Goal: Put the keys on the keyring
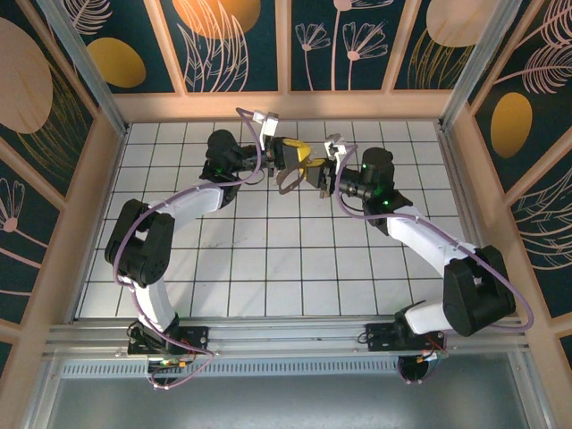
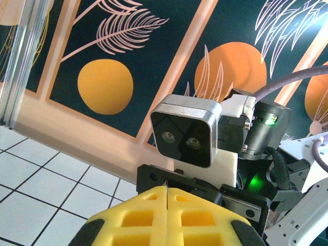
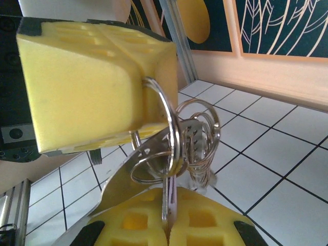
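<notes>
L arm: black-and-white jointed arm (image 1: 170, 214), comes in from left of the keyring, raised over the white tiled bench (image 1: 268, 259).
L gripper (image 1: 295, 159): yellow foam-padded, jaws pressed together. In its own wrist view the pads (image 2: 133, 220) meet w/ no gap. In the R wrist view it (image 3: 92, 87) sits just above-left of the keyring, pinching the loop's top where the wire goes into the seam.
Keyring: thin silver-grey metal loop (image 3: 173, 128), hangs in the air btwn the two grippers, edge-on and tilted.
Small rings: cluster of thinner silver wire rings (image 3: 205, 136), threaded on, just right of the keyring.
Flat plate: dull silver metal tab w/ small holes (image 3: 125, 171), slants down-left from the keyring's lower part.
Key: thin silver strip (image 3: 166, 197) drops from the keyring's bottom; can't tell if it's the key, no lilac head made out.
R gripper (image 1: 317, 172): yellow foam-padded, directly below the keyring in its own wrist view (image 3: 166, 228), jaws closed, nipping that strip.
R arm: matching black-and-white arm (image 1: 420, 237), comes in from right of the keyring.
</notes>
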